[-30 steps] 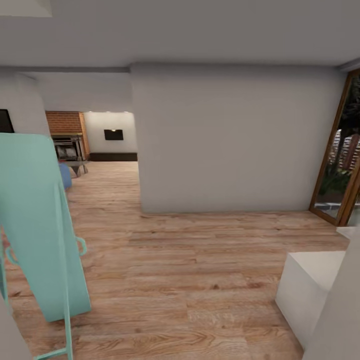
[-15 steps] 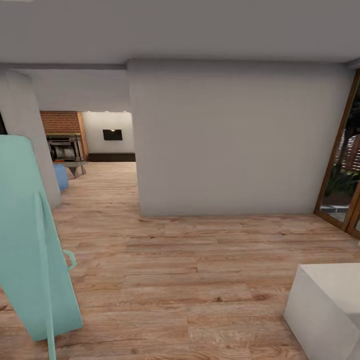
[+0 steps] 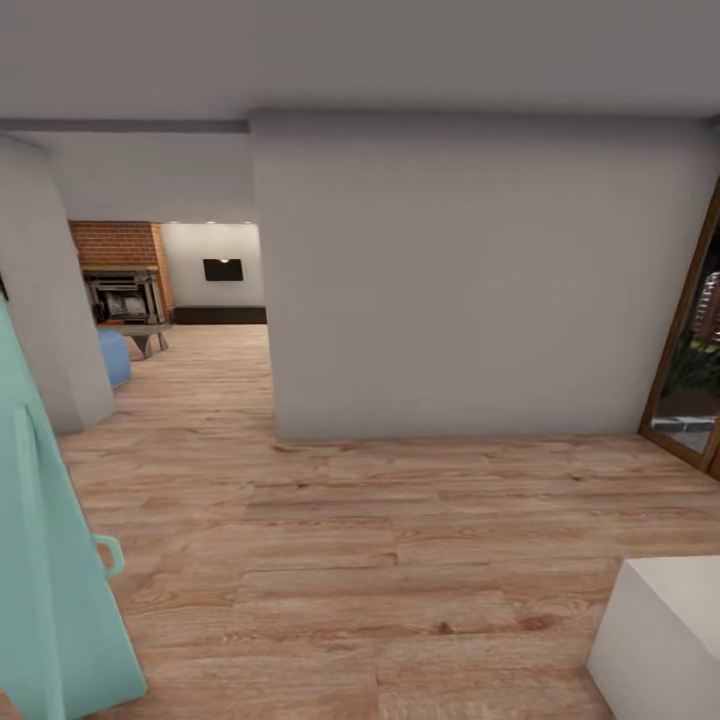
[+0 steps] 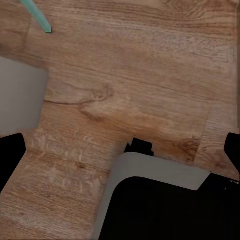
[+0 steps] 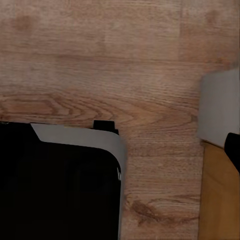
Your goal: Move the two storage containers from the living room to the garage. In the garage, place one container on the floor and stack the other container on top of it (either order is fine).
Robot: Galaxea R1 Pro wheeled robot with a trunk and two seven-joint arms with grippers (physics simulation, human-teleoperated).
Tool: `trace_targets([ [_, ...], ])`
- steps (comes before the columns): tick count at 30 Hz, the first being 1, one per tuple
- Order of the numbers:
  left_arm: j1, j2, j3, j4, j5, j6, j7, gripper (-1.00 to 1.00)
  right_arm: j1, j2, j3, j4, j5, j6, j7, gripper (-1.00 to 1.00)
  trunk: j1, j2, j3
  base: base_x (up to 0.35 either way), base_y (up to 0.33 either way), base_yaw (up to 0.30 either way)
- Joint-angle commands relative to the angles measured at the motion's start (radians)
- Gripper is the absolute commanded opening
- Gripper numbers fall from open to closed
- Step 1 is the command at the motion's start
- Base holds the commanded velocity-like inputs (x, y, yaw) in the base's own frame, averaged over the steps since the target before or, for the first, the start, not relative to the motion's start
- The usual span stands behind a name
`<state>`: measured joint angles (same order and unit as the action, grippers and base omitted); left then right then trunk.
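Note:
The two storage containers and the garage are out of view. Through an opening at the far left lies the living room, with its red brick fireplace (image 3: 115, 245) and a long dark cabinet (image 3: 215, 315) on the light wood-plank floor (image 3: 380, 540). In the left wrist view my left gripper (image 4: 125, 145) hangs over the planks, its black fingertips (image 4: 12, 150) far apart at the frame's edges and nothing between them. My right gripper (image 5: 120, 145) also points down at the planks, with one dark fingertip (image 5: 233, 147) at the edge and nothing held.
A broad grey wall (image 3: 470, 280) stands straight ahead, with a grey pillar (image 3: 45, 300) at its left. A tall teal object (image 3: 50, 580) leans at the near left, a white block (image 3: 665, 640) sits near right, and a wood-framed glass door (image 3: 690, 370) is at far right. A blue object (image 3: 113, 357) lies by the fireplace.
The whole picture has shifted, so the camera has moved: the teal object has slid off leftward, the white block lower right, and the wall looms larger.

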<state>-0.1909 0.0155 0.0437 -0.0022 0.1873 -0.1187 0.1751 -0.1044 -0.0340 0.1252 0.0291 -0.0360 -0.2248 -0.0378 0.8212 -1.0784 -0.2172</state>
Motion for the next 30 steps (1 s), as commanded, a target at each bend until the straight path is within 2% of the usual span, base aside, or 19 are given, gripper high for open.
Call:
trace_targets([
  [1,-0.001,0.0,0.004,0.001,0.004,-0.004,0.0,1.0,-0.001,0.0,0.008,0.003,-0.004,-0.005,-0.003,1.0,0.001,-0.001,-0.001,0.322,0.0,0.0],
  [12,-0.001,0.001,0.004,0.001,0.004,-0.005,0.001,1.0,-0.001,0.003,0.007,0.003,-0.005,-0.006,-0.003,1.0,0.001,-0.001,-0.001,0.322,0.0,0.01],
  [23,-0.001,0.0,0.004,0.002,0.004,-0.005,0.001,1.0,-0.001,0.001,0.005,0.003,-0.007,-0.011,-0.005,1.0,0.001,-0.001,0.006,0.322,0.0,0.198],
  [30,-0.001,-0.002,0.004,0.001,0.004,-0.004,0.001,1.0,-0.001,0.001,0.006,0.003,-0.006,-0.009,-0.004,1.0,0.001,-0.001,0.008,0.322,0.0,0.06],
])
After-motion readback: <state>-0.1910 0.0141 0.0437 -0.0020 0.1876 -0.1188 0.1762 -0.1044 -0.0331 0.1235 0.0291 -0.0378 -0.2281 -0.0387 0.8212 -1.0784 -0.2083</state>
